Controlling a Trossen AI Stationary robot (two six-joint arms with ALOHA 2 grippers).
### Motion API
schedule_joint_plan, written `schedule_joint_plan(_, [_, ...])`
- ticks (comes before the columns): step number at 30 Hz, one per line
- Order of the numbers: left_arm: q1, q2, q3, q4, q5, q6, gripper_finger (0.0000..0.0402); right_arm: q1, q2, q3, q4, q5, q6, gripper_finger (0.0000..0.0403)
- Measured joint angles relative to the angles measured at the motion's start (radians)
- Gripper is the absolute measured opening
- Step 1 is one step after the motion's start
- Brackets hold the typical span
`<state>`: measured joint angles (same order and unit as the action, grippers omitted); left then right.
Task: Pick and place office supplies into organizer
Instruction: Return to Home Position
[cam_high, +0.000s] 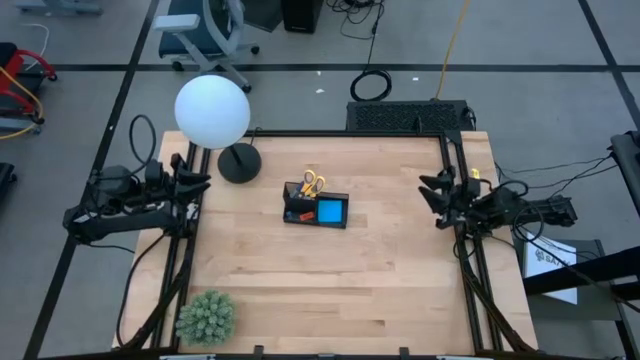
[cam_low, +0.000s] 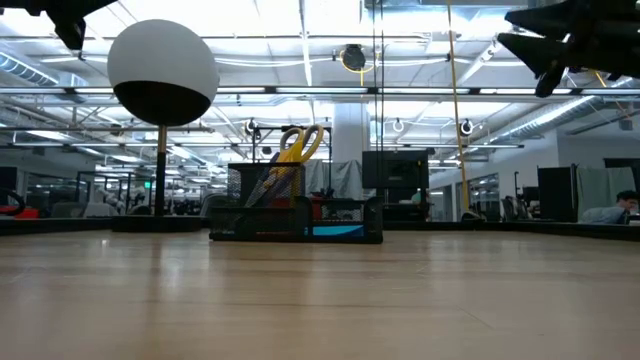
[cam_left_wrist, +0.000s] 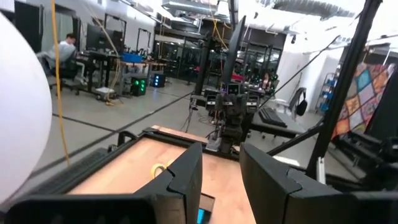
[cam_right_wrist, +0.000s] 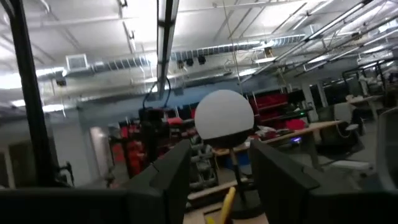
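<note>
Left claw (cam_high: 200, 172) parted, empty, raised at left table (cam_high: 300, 290) edge; right claw (cam_high: 430, 192) likewise, right edge; organizer (cam_high: 316, 211) midway between.

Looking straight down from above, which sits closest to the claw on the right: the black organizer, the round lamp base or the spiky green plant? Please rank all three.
1. The organizer, mid-table, is nearest the right gripper.
2. The lamp base comes next, toward the table's upper left in the high view.
3. The green plant, at the lower-left corner, is farthest.
</note>
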<state>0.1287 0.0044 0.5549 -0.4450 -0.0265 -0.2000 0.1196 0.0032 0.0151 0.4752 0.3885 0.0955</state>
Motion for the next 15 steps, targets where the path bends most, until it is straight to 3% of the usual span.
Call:
schedule_joint_plan(9, [0.0,0.0,0.0,-0.065,0.0,0.098,0.0115,0.0,0.0,0.0,-0.034,0.004,-0.223,0.0155])
schedule_joint_plan(15, [0.0,0.0,0.0,-0.079,0.001,0.128,0.0115,0.0,0.0,0.0,-0.16,0.003,-0.13,0.0155])
